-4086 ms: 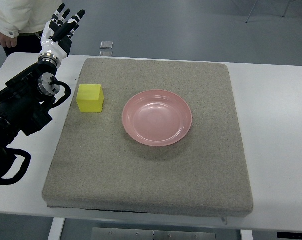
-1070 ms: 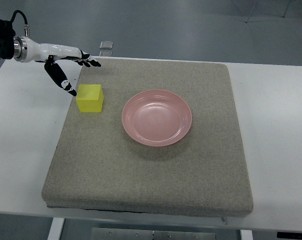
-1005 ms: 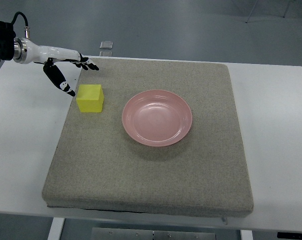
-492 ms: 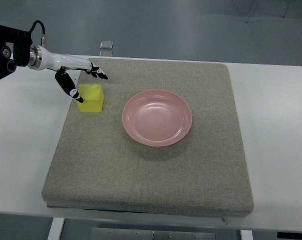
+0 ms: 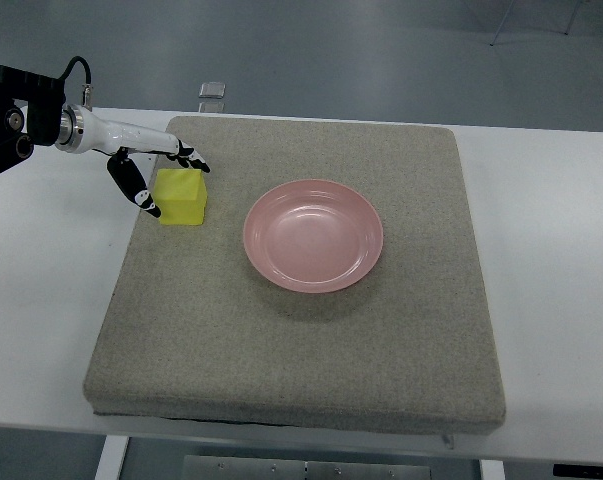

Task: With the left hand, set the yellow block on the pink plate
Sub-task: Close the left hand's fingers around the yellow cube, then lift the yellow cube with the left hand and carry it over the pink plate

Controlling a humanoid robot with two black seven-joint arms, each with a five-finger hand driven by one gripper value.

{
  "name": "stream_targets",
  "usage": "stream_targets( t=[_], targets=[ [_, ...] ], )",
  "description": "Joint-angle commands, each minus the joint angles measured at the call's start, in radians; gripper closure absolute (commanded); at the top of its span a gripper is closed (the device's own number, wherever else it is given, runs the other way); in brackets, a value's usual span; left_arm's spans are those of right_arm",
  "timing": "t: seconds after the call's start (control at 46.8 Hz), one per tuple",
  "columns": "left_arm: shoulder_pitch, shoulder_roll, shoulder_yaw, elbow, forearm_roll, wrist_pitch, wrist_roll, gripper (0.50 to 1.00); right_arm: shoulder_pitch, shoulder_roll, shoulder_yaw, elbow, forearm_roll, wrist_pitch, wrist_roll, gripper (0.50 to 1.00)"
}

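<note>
A yellow block point(image 5: 183, 198) sits on the grey mat point(image 5: 301, 330), left of the pink plate point(image 5: 314, 236). My left hand point(image 5: 171, 180) comes in from the upper left and straddles the block: its fingers lie along the block's far edge, and the thumb point(image 5: 139, 190) hangs down at its left face. The fingers are still spread and the block rests on the mat. The plate holds nothing.
The mat lies on a white table point(image 5: 551, 260). A small grey object point(image 5: 212, 91) lies beyond the table's far edge. The black left arm point(image 5: 11, 115) fills the upper left corner.
The left hand has come down and to the right from above the table's left corner to the block, with fingers and thumb now on either side of it. The block has not moved.
</note>
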Motion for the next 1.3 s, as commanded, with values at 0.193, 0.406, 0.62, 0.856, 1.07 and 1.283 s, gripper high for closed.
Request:
stream_targets(
  t=[0.193,0.406,0.62,0.856,1.07,1.283],
  targets=[
    [0.002,-0.014,0.003,-0.001,0.004,0.0,-0.001,0.645,0.0,0.0,0.0,0.0,0.0,0.0,0.0,0.576],
    [0.013,-0.015,0.005,0.0,0.01,0.0,-0.001,0.712,0.0,0.0,0.0,0.0,0.0,0.0,0.0,0.576],
    [0.014,-0.025,0.006,0.006,0.015,0.0,0.001,0.818,0.0,0.0,0.0,0.0,0.0,0.0,0.0,0.576],
    [0.016,-0.035,0.008,0.011,0.021,0.032,0.005,1.0,0.0,0.0,0.0,0.0,0.0,0.0,0.0,0.576],
    [0.014,-0.035,0.008,0.011,0.026,0.04,0.005,1.0,0.0,0.0,0.0,0.0,0.0,0.0,0.0,0.576],
    [0.01,-0.037,0.006,0.011,0.024,0.043,0.005,1.0,0.0,0.0,0.0,0.0,0.0,0.0,0.0,0.576]
  ],
)
